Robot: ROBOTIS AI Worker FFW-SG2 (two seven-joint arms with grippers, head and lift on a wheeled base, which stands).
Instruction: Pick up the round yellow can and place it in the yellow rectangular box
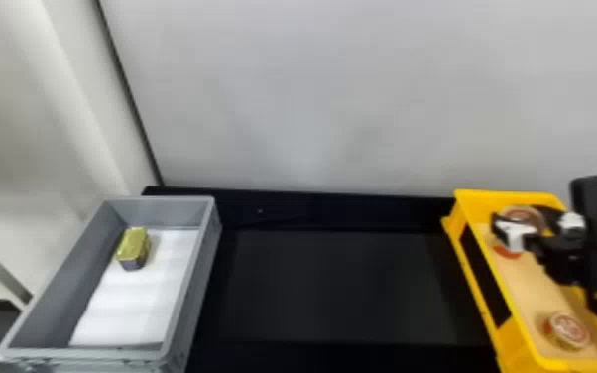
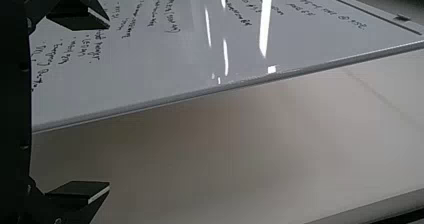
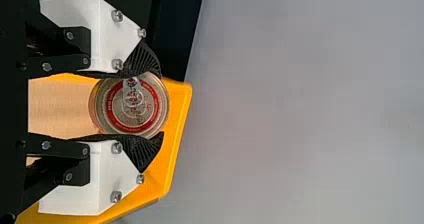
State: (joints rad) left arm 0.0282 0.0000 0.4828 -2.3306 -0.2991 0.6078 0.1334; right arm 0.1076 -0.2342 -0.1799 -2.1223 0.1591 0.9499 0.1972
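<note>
In the head view my right gripper [image 1: 526, 222] is at the far end of the yellow box [image 1: 466, 248], around a round can [image 1: 521, 214]. The right wrist view has both black ribbed fingers of this gripper [image 3: 161, 104] pressed against opposite sides of the can [image 3: 134, 105], whose lid carries a red ring. Whether the can's base touches the box floor cannot be told. A second round can [image 1: 569, 330] with a red and white top lies at the box's near end. My left gripper [image 2: 109, 105] stands open, facing a whiteboard and wall, with nothing between its fingers.
At the left stands a grey bin [image 1: 217, 233] holding a gold-topped rectangular tin [image 1: 134, 245] on white padding [image 1: 139, 302]. A black surface [image 1: 332, 287] lies between bin and yellow box, and a pale wall [image 1: 312, 99] rises behind.
</note>
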